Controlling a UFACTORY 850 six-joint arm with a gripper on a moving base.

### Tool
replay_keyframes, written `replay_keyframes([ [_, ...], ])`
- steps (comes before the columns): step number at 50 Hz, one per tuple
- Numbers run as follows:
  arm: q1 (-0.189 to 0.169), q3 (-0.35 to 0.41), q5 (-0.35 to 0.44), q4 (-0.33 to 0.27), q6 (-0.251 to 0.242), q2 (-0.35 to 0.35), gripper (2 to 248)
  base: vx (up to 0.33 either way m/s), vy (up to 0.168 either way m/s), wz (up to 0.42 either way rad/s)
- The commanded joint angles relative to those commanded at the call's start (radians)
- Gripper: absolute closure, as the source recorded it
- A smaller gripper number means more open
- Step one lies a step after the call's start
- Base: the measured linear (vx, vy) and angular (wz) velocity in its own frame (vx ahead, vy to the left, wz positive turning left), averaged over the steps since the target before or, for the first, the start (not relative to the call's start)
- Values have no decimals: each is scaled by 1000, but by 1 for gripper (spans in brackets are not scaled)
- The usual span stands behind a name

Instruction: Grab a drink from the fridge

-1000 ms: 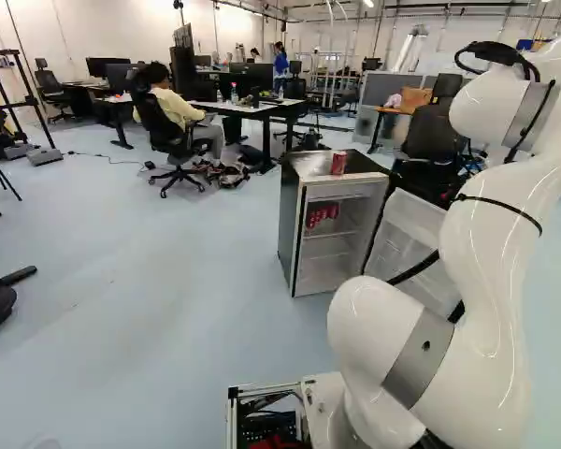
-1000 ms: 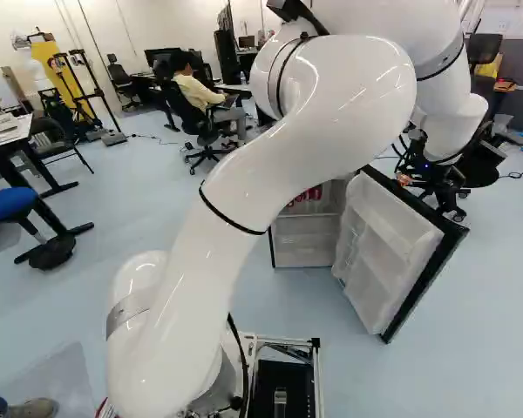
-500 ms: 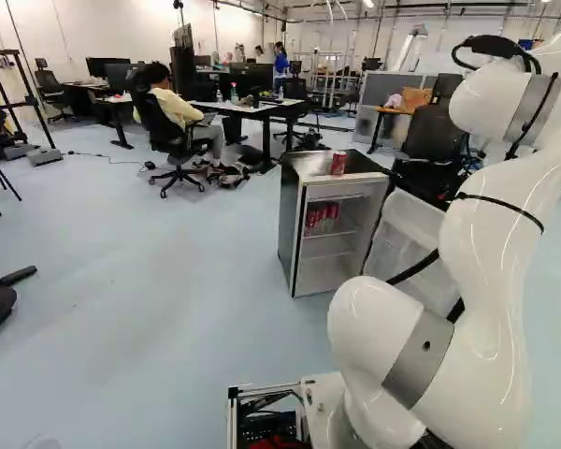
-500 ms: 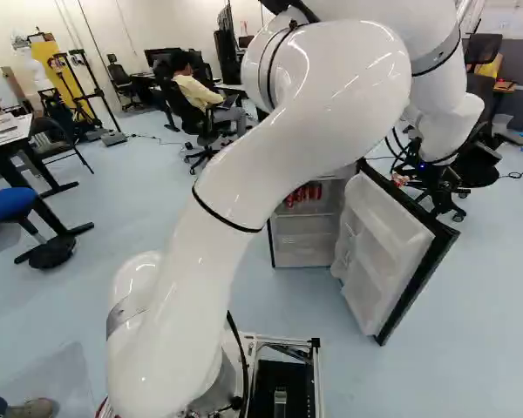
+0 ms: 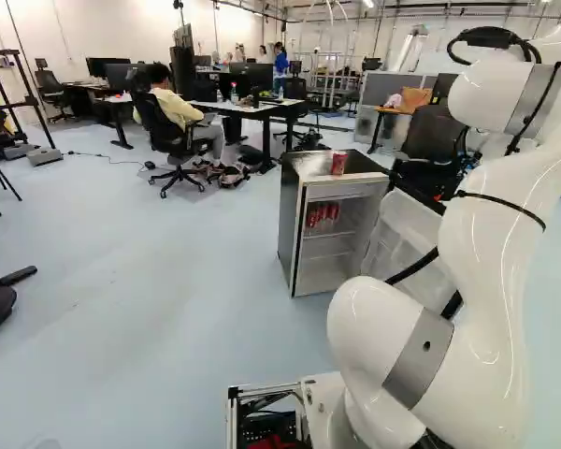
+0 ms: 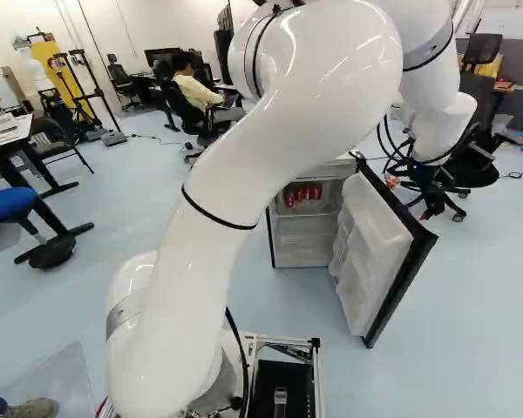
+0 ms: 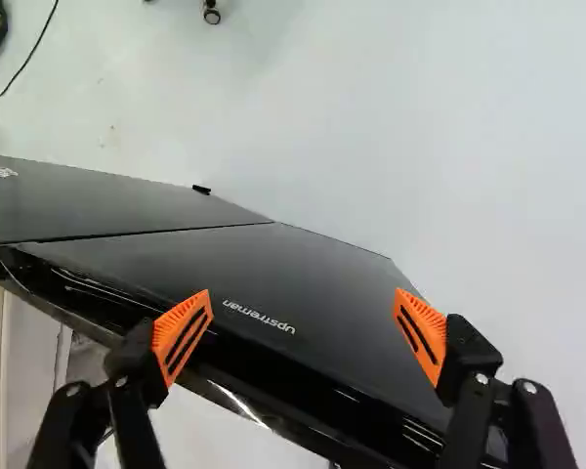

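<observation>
- Gripper [image 7: 303,293] is hanging with fingers [image 7: 183,335] apart, the edge of the door [image 6: 370,248] running across the gap.
- The step is likely swinging the door shut; pushing should be following its arc slowly, without rocking the fridge [image 5: 294,224].
- Red cans [image 6: 298,195] are standing upright inside the fridge, long axes vertical; another can [image 5: 338,164] is standing upright on top.

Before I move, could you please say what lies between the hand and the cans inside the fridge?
The open fridge door stands between the hand and those cans, as the right base view shows.
</observation>
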Motion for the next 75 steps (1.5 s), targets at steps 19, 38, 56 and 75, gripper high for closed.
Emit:
replay_keyframes([
  [19,11,57,0,0,0,38,3,0,0,0],
  [38,24,118,0,0,0,79,3,0,0,0],
  [56,38,176,0,0,0,119,3,0,0,0],
  [75,56,236,0,0,0,160,3,0,0,0],
])
